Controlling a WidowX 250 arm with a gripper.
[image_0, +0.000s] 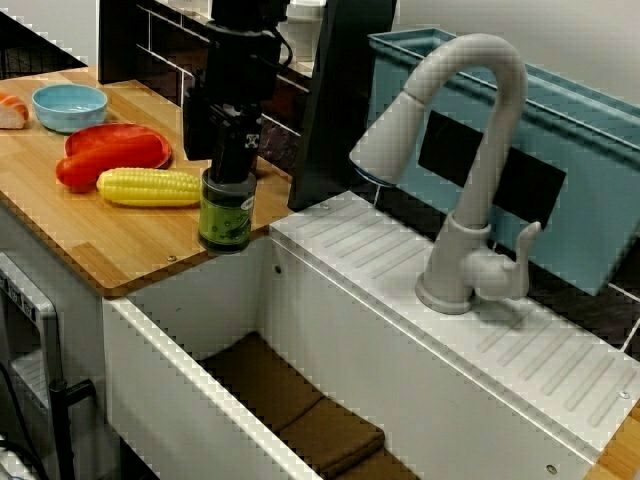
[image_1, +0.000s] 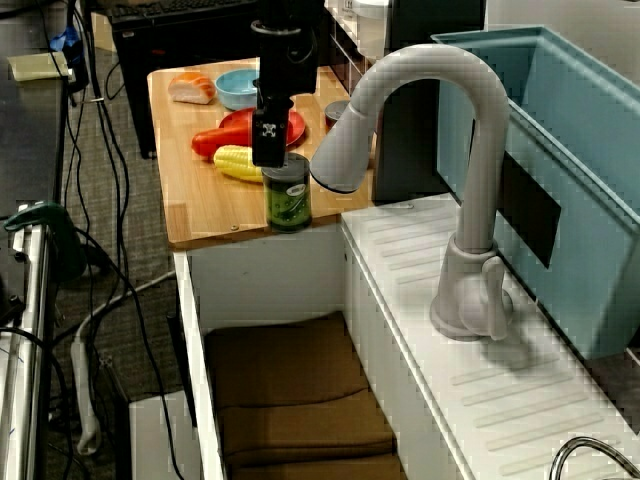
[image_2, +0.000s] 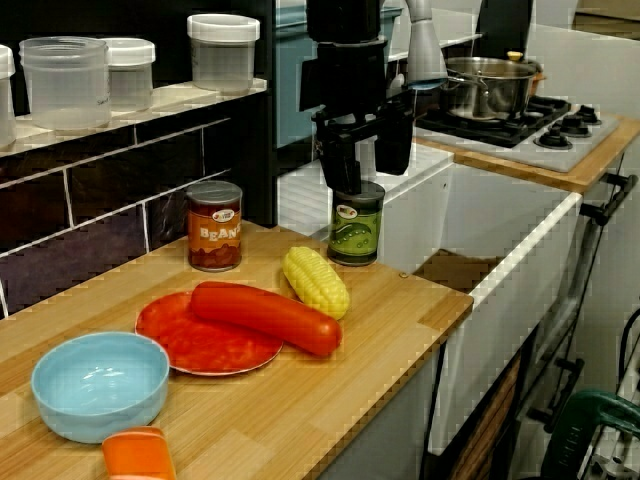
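The black arm (image_0: 240, 60) hangs straight down. Its gripper (image_2: 358, 172) points down, two fingers (image_2: 340, 165) apart. Can't tell if they squeeze.

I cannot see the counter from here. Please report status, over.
Gripper at top of green can, grip unclear. Can upright on counter, near sink edge. Corn close beside it.

In the view across the sink, a yellow corn cob (image_0: 150, 186) lies just left of the green-labelled tin can (image_0: 225, 215), and a black upright panel (image_0: 335, 100) stands close at its right. Bare wooden table (image_0: 110, 245) at lower left and the open white sink basin (image_0: 200, 310) below leave room; the grey arched tap (image_0: 470, 150) blocks the right half
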